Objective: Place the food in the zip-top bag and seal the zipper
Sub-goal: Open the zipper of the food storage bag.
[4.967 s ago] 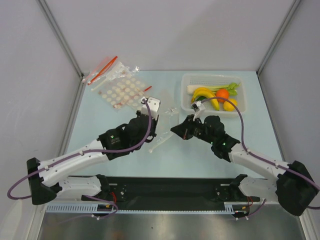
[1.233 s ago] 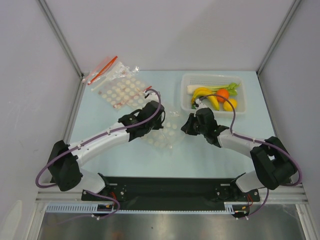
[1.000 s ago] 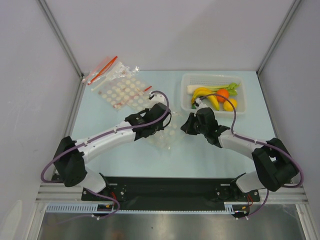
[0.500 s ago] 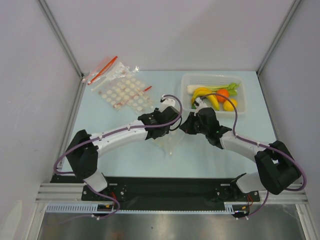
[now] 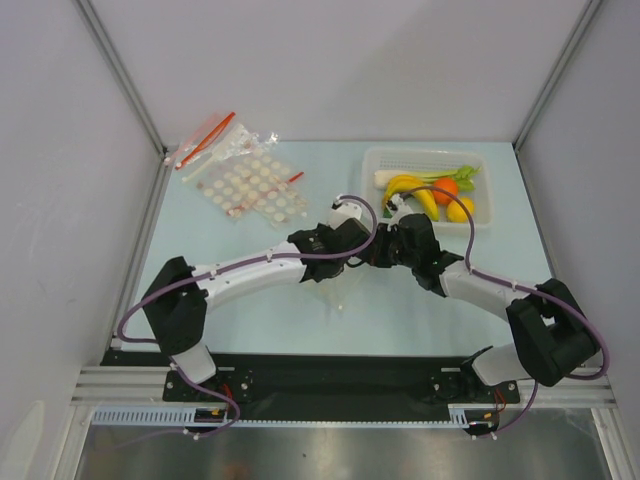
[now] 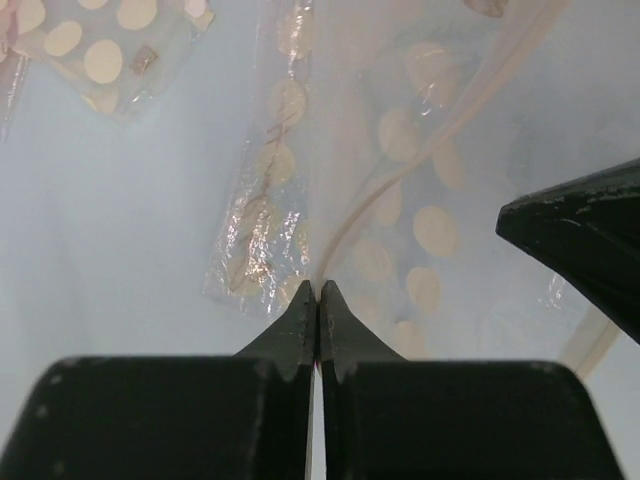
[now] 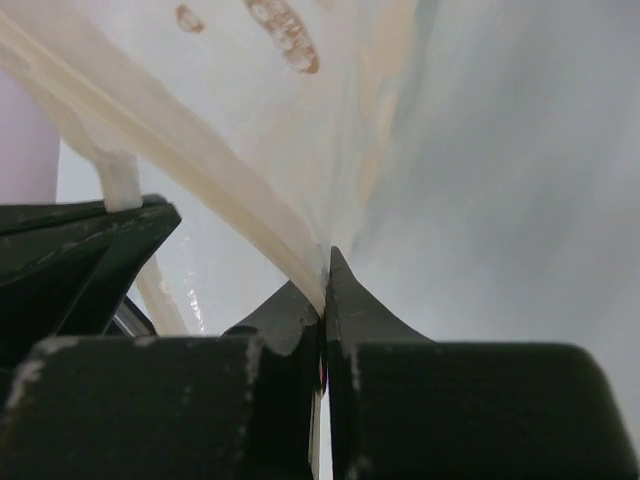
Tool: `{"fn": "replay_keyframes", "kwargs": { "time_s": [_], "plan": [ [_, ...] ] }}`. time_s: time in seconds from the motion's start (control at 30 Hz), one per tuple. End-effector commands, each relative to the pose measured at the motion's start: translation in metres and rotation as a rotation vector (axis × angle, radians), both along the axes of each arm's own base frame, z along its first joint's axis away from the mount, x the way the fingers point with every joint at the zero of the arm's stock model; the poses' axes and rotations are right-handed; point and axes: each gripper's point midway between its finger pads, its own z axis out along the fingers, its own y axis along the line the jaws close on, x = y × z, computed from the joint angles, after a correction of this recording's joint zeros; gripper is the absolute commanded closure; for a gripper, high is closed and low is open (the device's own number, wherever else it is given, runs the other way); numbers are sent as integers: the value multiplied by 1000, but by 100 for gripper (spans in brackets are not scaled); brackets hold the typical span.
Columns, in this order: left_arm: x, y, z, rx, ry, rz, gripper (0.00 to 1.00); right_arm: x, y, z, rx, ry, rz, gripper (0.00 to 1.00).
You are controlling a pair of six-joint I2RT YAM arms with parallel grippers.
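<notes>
The zip-top bag (image 5: 338,287) hangs crumpled between both grippers at the table's middle. My left gripper (image 6: 318,291) is shut on the pale zipper (image 6: 372,203), with the dotted bag (image 6: 430,228) spreading beyond it. My right gripper (image 7: 325,272) is shut on the same zipper (image 7: 190,150) at the bag's edge. In the top view the left gripper (image 5: 360,246) and right gripper (image 5: 379,250) stand almost tip to tip. The food lies in the white basket (image 5: 425,156): a banana (image 5: 408,187), an orange (image 5: 445,189), a lemon (image 5: 461,209) and a leek (image 5: 392,177).
A heap of spare dotted bags (image 5: 243,182) with red strips lies at the back left; one spare bag (image 6: 95,50) shows in the left wrist view. The right gripper's black finger (image 6: 585,240) reaches in from the right there. Grey walls close three sides.
My left gripper has slid right along the bag's mouth until it nearly meets the right gripper. The bag has gathered into a narrow hanging fold. The right gripper has moved down and a little sideways.
</notes>
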Motion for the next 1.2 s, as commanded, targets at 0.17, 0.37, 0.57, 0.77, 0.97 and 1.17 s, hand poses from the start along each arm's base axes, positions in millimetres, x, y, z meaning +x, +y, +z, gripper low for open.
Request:
{"fn": "replay_keyframes", "kwargs": {
  "time_s": [0.17,0.37,0.57,0.77,0.97,1.17],
  "plan": [
    [1,15,45,-7,-95,80,100,15,5,-17,45,47,27,92],
    [0,41,67,14,-165,158,100,29,-12,-37,-55,90,-72,90],
    [-2,53,82,16,-197,180,100,32,-19,-43,-70,103,-101,81],
    [-4,69,94,46,-232,228,100,33,-25,-49,-105,122,-131,66],
    [-4,71,92,81,-237,244,100,27,-11,-35,-46,85,-62,52],
    [2,51,70,100,-191,199,100,13,9,-1,-10,-44,40,32]
  ]
}}
